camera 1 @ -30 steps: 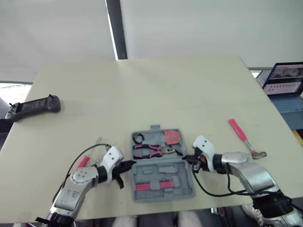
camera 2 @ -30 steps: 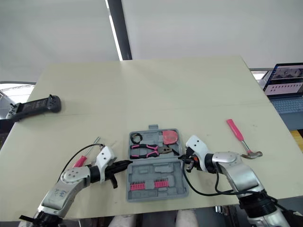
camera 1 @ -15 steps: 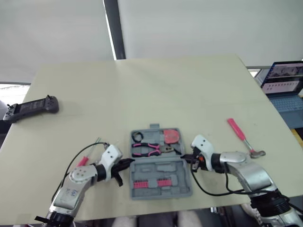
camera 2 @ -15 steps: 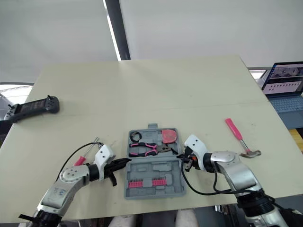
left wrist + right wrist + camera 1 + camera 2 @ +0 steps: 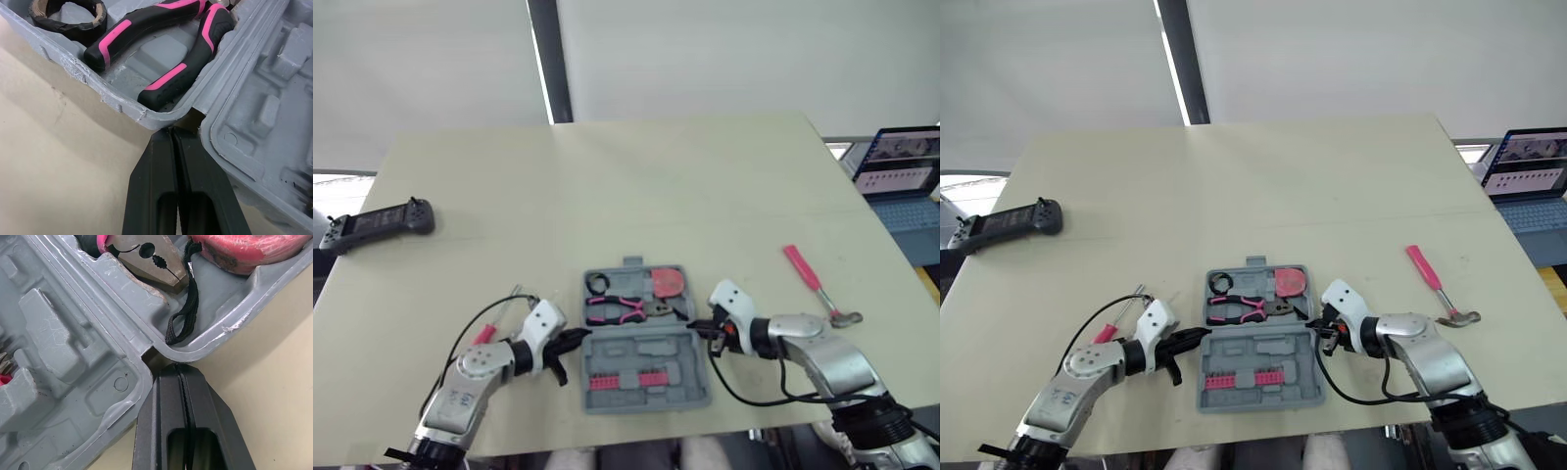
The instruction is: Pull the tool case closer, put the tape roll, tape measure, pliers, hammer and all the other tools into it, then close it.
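Cream table [image 5: 1283,186], case [image 5: 1263,345] lying unfolded between two closed grippers.
Left gripper [image 5: 172,131] has its fingers pressed together, tips at the case's hinge notch. Just past them lie the pliers [image 5: 122,34] and tape roll [image 5: 73,32]. Right gripper [image 5: 180,367], likewise closed, meets the opposite notch, with the tape measure [image 5: 1291,282] just beyond. Hammer [image 5: 1440,294] lies well outward of the right gripper, and a screwdriver [image 5: 1111,331] is beside the left arm.

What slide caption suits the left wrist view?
Shut left gripper at the tool case hinge, beside pliers and tape roll.
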`<state>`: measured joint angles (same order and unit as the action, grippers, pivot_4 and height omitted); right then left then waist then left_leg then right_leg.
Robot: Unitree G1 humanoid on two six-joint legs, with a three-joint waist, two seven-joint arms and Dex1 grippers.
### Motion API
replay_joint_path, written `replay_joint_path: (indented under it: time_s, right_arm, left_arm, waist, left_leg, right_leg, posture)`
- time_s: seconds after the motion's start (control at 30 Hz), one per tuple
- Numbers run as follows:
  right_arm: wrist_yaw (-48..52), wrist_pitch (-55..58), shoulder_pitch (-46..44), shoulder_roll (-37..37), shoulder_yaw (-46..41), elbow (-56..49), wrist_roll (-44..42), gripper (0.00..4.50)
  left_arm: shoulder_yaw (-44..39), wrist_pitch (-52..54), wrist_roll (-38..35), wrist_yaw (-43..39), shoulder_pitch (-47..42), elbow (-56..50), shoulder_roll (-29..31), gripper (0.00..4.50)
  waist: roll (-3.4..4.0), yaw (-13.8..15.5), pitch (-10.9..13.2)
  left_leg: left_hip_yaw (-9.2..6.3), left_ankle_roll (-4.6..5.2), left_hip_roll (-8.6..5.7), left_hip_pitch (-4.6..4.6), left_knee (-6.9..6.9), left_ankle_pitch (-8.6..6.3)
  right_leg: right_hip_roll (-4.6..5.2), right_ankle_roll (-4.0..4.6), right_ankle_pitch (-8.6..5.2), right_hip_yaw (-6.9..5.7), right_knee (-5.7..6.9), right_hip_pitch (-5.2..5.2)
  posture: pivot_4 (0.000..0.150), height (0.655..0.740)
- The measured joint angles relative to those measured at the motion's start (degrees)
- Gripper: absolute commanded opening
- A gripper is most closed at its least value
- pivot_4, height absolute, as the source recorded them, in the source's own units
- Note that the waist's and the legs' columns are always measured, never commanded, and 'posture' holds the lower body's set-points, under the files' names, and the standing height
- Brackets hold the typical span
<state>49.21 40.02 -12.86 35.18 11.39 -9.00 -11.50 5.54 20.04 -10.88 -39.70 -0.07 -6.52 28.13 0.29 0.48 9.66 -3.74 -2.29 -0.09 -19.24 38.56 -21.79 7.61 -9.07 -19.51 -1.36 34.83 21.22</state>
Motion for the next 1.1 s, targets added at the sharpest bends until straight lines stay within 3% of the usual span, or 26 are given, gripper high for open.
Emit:
replay_joint_path:
  time_s: [0.33, 0.53, 0.7, 0.73, 0.77, 0.83, 1.0, 1.03, 1.1]
  right_arm:
    - [1.27, -0.14, 1.75, 4.09, -1.15, -0.86, -1.47, 0.00]
    - [4.71, 6.07, 7.84, 11.95, -9.55, -7.50, -8.13, 0.00]
    - [8.81, 10.01, 16.39, 17.56, -18.44, -14.85, -15.28, 0.00]
    - [9.47, 10.18, 18.20, 18.07, -19.75, -15.37, -16.44, 0.00]
    - [10.04, 9.97, 20.22, 18.12, -21.24, -15.57, -17.26, 0.53]
    - [11.41, 8.87, 25.09, 18.90, -23.65, -15.65, -17.99, 1.26]
    - [12.93, 4.00, 30.07, 18.84, -25.20, -15.63, -18.06, 3.75]
    - [12.92, 2.88, 30.54, 18.48, -25.35, -15.43, -17.82, 4.25]
    - [13.13, 0.57, 32.23, 18.35, -25.40, -14.87, -17.45, 4.47]
  left_arm:
    - [-4.41, 3.94, -2.13, -0.01, 1.56, -3.43, 2.62, 0.14]
    - [-11.75, 8.00, -9.73, -2.18, 6.73, -15.35, 5.60, 0.14]
    - [-20.09, 9.37, -15.63, -3.96, 16.48, -24.26, 7.69, 0.14]
    - [-21.64, 9.39, -16.00, -4.28, 19.39, -24.84, 8.00, 0.63]
    - [-23.45, 8.92, -16.03, -4.99, 23.10, -25.02, 8.11, 0.86]
    - [-27.06, 5.08, -15.54, -7.38, 31.29, -24.87, 7.97, 1.75]
    - [-32.80, -5.72, -14.34, -10.13, 41.48, -24.40, 3.42, 4.24]
    - [-33.45, -7.01, -14.22, -10.46, 42.85, -24.16, 2.84, 4.50]
    - [-34.86, -9.53, -13.92, -10.87, 45.15, -24.01, 1.51, 4.50]
  waist:
    - [0.00, 0.33, 0.00]
    - [0.03, 0.81, 0.03]
    - [0.04, 0.76, 0.04]
    - [0.04, 0.72, 0.04]
    - [0.03, 0.71, 0.05]
    - [-0.02, 0.85, 0.08]
    - [-0.18, 1.04, 0.12]
    - [-0.20, 1.03, 0.13]
    - [-0.18, 1.15, 0.14]
  left_leg:
    - [-0.01, 0.01, -0.02, -0.08, -0.05, 0.00]
    - [-0.01, 0.01, 0.00, -0.26, -0.04, 0.00]
    - [0.15, 0.02, 0.03, -0.17, -0.22, -0.01]
    - [0.21, 0.02, 0.03, -0.12, -0.26, -0.01]
    - [0.25, 0.04, 0.03, -0.10, -0.29, -0.02]
    - [0.33, 0.09, 0.02, -0.08, -0.32, -0.05]
    - [0.38, 0.20, 0.02, -0.03, -0.31, -0.03]
    - [0.38, 0.22, 0.02, -0.02, -0.33, -0.05]
    - [0.37, 0.26, 0.00, -0.06, -0.34, -0.07]
  right_leg:
    - [0.04, 0.00, 0.00, 0.00, -0.04, 0.01]
    - [0.04, 0.00, 0.00, 0.00, -0.19, 0.13]
    - [0.02, 0.00, 0.00, 0.02, -0.34, 0.09]
    - [0.02, 0.00, 0.00, 0.04, -0.38, 0.08]
    - [0.02, 0.00, 0.00, 0.06, -0.40, 0.07]
    - [0.02, 0.01, 0.00, 0.09, -0.50, 0.06]
    - [0.02, 0.10, 0.14, 0.13, -0.79, -0.14]
    - [0.02, 0.10, 0.14, 0.13, -0.84, -0.16]
    - [0.03, 0.11, 0.14, 0.13, -0.92, -0.16]
  posture:
    - [0.150, 0.7400]
    - [0.150, 0.7400]
    - [0.150, 0.7400]
    - [0.150, 0.7400]
    - [0.150, 0.7400]
    - [0.150, 0.7400]
    - [0.150, 0.7400]
    - [0.150, 0.7400]
    - [0.150, 0.7400]
